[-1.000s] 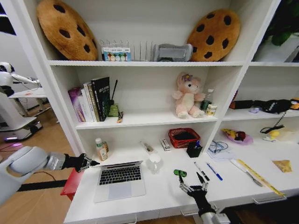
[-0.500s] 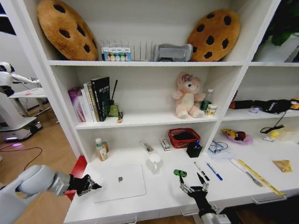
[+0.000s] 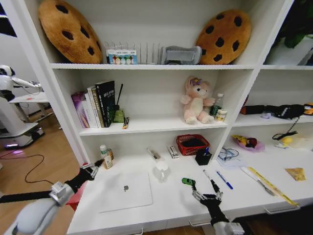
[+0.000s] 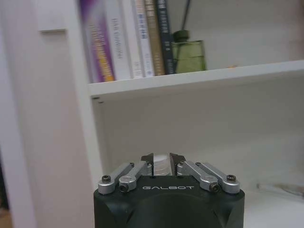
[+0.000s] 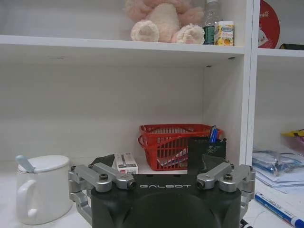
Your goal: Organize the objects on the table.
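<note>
Laptop (image 3: 123, 191) lies closed; left gripper (image 3: 93, 169) jaws narrow; right gripper (image 3: 206, 189) jaws wide.

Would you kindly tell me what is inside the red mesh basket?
Through the red mesh basket a flat, light-coloured item shows at the bottom; the mesh and rim hide what it is and anything beneath it.
</note>
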Motion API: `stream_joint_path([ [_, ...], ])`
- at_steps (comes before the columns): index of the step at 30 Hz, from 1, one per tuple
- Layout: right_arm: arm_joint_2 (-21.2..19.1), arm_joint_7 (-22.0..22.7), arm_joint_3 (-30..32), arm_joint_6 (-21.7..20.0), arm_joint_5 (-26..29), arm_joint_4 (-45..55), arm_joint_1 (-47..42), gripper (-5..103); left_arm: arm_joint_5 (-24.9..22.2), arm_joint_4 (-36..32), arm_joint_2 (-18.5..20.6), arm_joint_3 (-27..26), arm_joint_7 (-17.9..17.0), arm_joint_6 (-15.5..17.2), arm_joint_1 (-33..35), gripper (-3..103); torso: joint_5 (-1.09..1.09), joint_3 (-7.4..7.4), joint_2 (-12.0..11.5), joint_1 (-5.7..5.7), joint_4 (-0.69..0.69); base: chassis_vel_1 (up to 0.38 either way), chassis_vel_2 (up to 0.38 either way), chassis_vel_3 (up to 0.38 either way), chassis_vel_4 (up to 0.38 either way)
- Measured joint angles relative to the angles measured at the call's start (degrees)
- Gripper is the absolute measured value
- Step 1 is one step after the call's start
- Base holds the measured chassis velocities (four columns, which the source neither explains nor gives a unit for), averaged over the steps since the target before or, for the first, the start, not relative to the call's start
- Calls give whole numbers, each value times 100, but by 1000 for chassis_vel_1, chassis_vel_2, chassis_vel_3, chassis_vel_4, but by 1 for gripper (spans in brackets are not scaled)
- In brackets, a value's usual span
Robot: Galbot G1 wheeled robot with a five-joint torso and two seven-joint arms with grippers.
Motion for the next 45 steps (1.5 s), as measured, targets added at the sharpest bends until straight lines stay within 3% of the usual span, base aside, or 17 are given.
stream_joint_path([
  [1,-18,46,6,-30,-11,-15,11,100,-134,-203,-174,-50,-283,232,70,26,3,0,0,0,-2,0,0,0,0],
  [2,-18,46,6,-30,-11,-15,11,100,-134,-203,-174,-50,-283,232,70,26,3,0,0,0,-2,0,0,0,0],
  [3,-42,107,20,-55,-27,-38,18,100,-307,-473,-437,-139,-598,514,196,31,4,0,-1,0,-1,0,0,0,0],
  [7,-66,171,47,-64,-41,-42,15,100,-257,-729,-784,-257,-914,657,417,42,3,0,-1,0,-2,0,0,0,0],
  [9,-75,190,77,-52,-41,-2,10,100,3,-963,-1168,-342,-1055,671,829,53,0,0,-1,0,1,0,0,0,0],
  [10,-75,190,77,-52,-41,-2,10,100,3,-963,-1168,-342,-1055,671,829,53,0,0,-1,0,1,0,0,0,0],
  [15,-76,99,78,14,-69,84,-35,100,140,-1443,-1537,-343,-1079,617,1349,75,1,0,0,0,0,0,0,0,0],
  [16,-76,99,78,14,-69,84,-35,100,140,-1443,-1537,-343,-1079,617,1349,75,1,0,0,0,0,0,0,0,0],
  [19,-74,-84,57,92,-97,133,-70,100,223,-1736,-1728,-336,-1052,615,1500,91,2,0,-1,0,-1,0,0,0,0],
  [22,-71,-152,53,131,-114,163,-90,100,357,-1808,-1904,-352,-982,614,1551,98,1,0,0,0,-1,0,0,0,0],
  [40,-128,-306,263,266,-10,249,-262,100,725,-1901,-2171,-363,-806,680,1594,100,1,0,-1,1,0,0,0,0,0],
  [45,-372,-648,753,446,488,125,-592,100,725,-1899,-2164,-362,-802,681,1589,100,-1,0,0,1,-1,0,0,0,0],
])
